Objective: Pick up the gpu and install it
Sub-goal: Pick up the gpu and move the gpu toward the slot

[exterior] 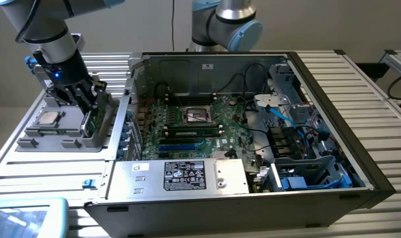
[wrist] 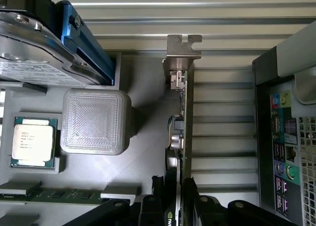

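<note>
1. Fingers (wrist: pixel 158 202) of the gripper (wrist: pixel 174 182) are pinched on the gpu (wrist: pixel 180 122), one against each flat face.
2. The gpu is stood on edge in the grey parts tray (exterior: pixel 55 143) on the desk (exterior: pixel 28 173).
3. Its long axis is aligned straight away from the fingers, towards its silver bracket (wrist: pixel 183 48).
4. The open computer case (exterior: pixel 187 69) is set just beside the tray, at the exterior view's right.

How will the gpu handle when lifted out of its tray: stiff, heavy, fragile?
The gpu is a thin board with a metal bracket, so probably stiff and light. Standing on edge in the grey tray, it may tip if nudged sideways. Exposed components look fragile.
</note>
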Tool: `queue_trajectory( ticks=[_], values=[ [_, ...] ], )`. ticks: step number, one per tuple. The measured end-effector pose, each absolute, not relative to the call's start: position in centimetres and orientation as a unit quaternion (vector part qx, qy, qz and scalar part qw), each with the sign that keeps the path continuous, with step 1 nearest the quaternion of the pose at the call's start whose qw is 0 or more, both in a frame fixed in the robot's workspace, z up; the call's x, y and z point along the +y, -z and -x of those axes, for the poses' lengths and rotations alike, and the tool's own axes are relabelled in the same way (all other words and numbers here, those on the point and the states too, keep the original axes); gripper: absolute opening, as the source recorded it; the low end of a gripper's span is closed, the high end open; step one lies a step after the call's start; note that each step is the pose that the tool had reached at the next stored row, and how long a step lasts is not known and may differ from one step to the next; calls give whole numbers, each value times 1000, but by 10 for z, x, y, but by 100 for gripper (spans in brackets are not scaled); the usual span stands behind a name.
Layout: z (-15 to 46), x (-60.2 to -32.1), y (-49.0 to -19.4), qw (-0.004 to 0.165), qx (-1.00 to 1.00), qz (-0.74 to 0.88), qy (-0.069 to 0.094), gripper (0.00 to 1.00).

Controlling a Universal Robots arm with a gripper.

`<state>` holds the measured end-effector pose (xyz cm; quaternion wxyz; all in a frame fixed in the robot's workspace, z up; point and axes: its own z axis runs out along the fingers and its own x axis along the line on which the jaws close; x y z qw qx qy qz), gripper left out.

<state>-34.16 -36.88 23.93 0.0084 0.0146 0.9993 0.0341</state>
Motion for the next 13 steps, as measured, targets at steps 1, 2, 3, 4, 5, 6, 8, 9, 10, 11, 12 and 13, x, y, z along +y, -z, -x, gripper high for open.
queue_trajectory(
  ticks=[1,2,3,4,5,6,8,9,10,11,12,13],
  values=[
    [342,-369,-239,8,999,-15,-34,28],
    [342,-369,-239,8,999,-15,-34,28],
    [342,-369,-239,8,999,-15,-34,28],
    [342,-369,-239,8,999,-15,-34,28],
    [342,-369,-239,8,999,-15,-34,28],
    [342,-369,-239,8,999,-15,-34,28],
    [342,-369,-239,8,999,-15,-34,28],
    [342,-369,-239,8,999,-15,-34,28],
    [342,-369,-239,8,999,-15,-34,28],
    [342,-369,-240,8,999,-15,-34,28],
    [342,-369,-241,8,999,-15,-34,28],
    [342,-369,-243,8,999,-15,-34,28]
  ],
)
